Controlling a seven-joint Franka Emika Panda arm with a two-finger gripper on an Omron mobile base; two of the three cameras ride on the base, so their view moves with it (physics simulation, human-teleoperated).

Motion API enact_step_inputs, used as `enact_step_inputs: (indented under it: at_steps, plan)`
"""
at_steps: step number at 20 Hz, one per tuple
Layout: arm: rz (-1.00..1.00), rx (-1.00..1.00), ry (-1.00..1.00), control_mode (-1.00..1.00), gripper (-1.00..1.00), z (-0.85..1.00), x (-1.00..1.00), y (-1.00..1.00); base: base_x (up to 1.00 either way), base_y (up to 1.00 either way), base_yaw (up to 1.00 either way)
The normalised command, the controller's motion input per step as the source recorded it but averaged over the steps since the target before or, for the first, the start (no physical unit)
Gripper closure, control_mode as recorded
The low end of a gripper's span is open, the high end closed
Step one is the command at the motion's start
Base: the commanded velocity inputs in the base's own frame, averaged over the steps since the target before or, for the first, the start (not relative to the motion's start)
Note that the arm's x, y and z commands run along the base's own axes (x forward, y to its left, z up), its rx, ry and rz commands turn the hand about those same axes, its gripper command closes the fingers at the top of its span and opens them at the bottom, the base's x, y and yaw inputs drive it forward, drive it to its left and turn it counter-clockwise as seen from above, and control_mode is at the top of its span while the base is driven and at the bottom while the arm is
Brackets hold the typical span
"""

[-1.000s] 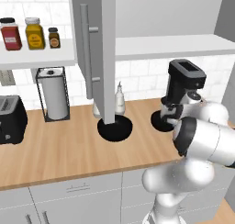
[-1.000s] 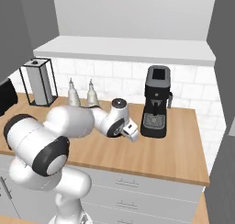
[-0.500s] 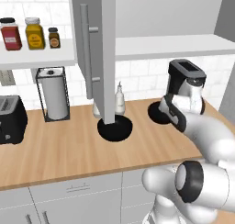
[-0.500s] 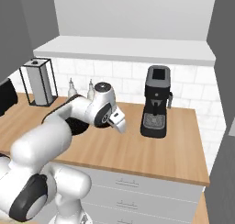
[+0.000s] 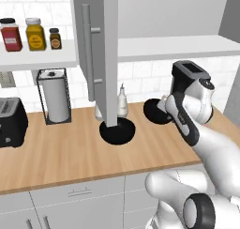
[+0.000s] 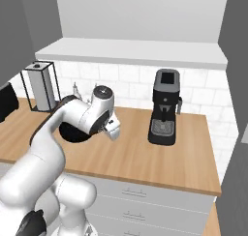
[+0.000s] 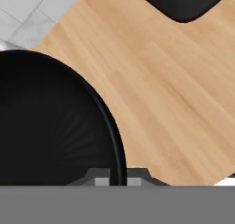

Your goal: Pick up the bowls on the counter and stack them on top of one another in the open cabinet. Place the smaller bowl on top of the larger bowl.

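From the left base view you see the smaller bowl (image 5: 154, 112) raised off the bench (image 5: 56, 148) at the arm's end, right of the larger bowl (image 5: 117, 131), which lies on the bench under the open cabinet's door (image 5: 96, 54).

From the right base view, the hand (image 6: 112, 129) sits left of the coffee machine (image 6: 164, 107).

In the hand view, your hand (image 7: 117, 175) is clamped on the smaller bowl's (image 7: 50, 122) rim, a fingertip on either side.

counter (image 5: 56, 157) | larger bowl (image 5: 117, 131) sat right of towel stand (image 5: 55, 95) | toaster (image 5: 11, 121) left of stand | coffee machine (image 6: 165, 107) far right
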Motion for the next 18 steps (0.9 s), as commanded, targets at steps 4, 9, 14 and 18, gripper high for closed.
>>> enact_step_inputs:
  at_steps: [4, 9, 14, 18]
  plan:
    - [0.00, 0.03, 0.00, -1.00, 1.00, 0.02, 0.00, 0.79, 0.00, 0.00, 0.00]
    - [0.00, -0.07, 0.01, -1.00, 1.00, 0.06, 0.00, 0.72, 0.00, 0.00, 0.00]
    - [0.00, -0.07, 0.00, -1.00, 1.00, -0.06, 0.19, 0.65, 0.00, 0.00, 0.00]
    - [0.00, 0.00, 0.01, -1.00, 1.00, -0.17, 0.40, 0.24, 0.00, 0.00, 0.00]
